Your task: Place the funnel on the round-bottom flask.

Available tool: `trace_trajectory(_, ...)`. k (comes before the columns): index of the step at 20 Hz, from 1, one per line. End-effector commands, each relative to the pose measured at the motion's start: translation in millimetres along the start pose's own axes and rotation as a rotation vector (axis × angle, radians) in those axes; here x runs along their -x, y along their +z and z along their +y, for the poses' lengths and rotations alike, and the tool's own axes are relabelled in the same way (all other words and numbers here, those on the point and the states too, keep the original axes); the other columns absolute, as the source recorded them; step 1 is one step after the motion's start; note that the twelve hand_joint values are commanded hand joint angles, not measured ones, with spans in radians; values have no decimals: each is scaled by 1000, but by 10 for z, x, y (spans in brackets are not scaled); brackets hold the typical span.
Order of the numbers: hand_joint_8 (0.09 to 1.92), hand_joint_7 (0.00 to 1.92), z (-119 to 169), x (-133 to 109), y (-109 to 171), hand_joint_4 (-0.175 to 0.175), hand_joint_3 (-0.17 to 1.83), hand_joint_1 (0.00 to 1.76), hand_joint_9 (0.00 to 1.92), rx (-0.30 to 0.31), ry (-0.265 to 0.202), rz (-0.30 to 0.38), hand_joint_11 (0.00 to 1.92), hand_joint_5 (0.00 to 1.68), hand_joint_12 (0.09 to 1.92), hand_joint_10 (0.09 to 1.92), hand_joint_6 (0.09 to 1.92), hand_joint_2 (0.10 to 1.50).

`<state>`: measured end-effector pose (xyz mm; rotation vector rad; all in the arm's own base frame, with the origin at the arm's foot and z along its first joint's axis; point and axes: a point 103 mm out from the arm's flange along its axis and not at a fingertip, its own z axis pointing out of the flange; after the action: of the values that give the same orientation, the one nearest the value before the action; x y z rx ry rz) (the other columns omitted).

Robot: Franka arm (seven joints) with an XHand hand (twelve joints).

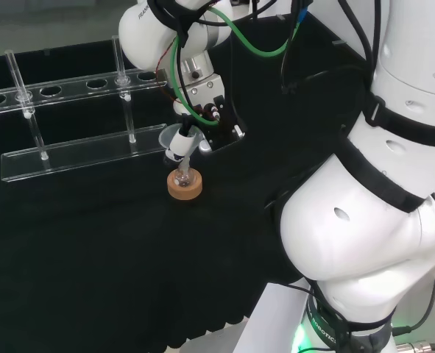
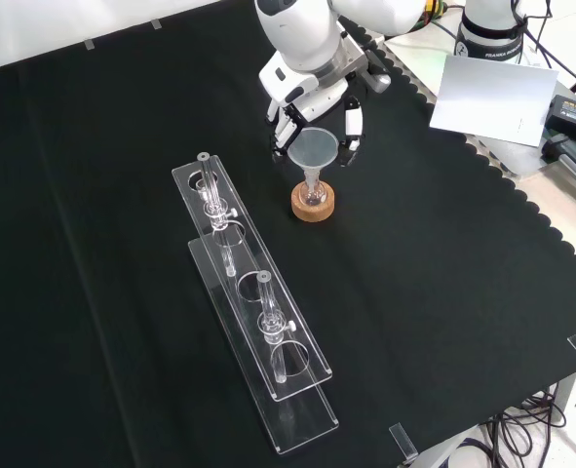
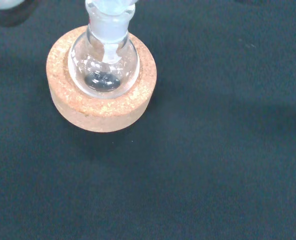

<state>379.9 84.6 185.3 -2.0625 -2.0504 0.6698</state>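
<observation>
A small clear round-bottom flask [image 2: 313, 192] stands upright in a cork ring [image 2: 314, 208] on the black cloth. A clear funnel [image 2: 314, 152] sits above it with its stem down in the flask's neck. The hand [image 2: 312, 100] comes down from above, its fingers [image 2: 352, 125] curled round the funnel's bowl on both sides. In the head view the hand [image 1: 218, 125] reaches left over the funnel [image 1: 171, 137], with the flask [image 1: 182, 178] and cork ring [image 1: 185, 190] below it. The wrist view looks down on the flask [image 3: 103, 65] in its cork ring [image 3: 100, 112].
A long clear plastic test tube rack [image 2: 253, 322] holding a few glass tubes lies to the flask's left in the front view; in the head view the rack [image 1: 85, 151] is beyond it. White paper [image 2: 487, 93] lies past the cloth's scalloped edge.
</observation>
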Motion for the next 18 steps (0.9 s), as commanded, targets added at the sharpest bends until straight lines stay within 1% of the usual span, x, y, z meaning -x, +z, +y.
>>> trace_trajectory(1, 729, 667, -9, -6, 3, -44, 536, 702, 1031, -8, -12, 5, 723, 486, 1239, 381, 577, 693)
trace_trajectory(4, 730, 512, -18, -5, 7, -44, 523, 667, 918, -11, -24, 15, 680, 432, 1269, 441, 437, 663)
trace_trajectory(6, 716, 400, -21, -5, 10, -41, 501, 645, 811, -15, -31, 18, 633, 396, 1299, 487, 316, 647)
trace_trajectory(8, 704, 322, -27, -9, 15, -39, 474, 627, 720, -17, -43, 22, 595, 377, 1325, 541, 202, 633)
trace_trajectory(10, 691, 266, -36, -15, 16, -37, 452, 608, 662, -10, -55, 21, 567, 349, 1342, 571, 128, 621)
trace_trajectory(12, 684, 225, -49, -20, 10, -34, 428, 583, 615, 10, -67, 22, 549, 325, 1359, 595, 87, 609)
trace_trajectory(14, 678, 169, -67, -23, 1, -32, 385, 552, 545, 33, -76, 27, 533, 295, 1378, 641, 87, 602)
trace_trajectory(18, 648, 32, -106, -7, -21, -28, 283, 489, 348, 74, -96, 48, 481, 216, 1430, 752, 87, 604)
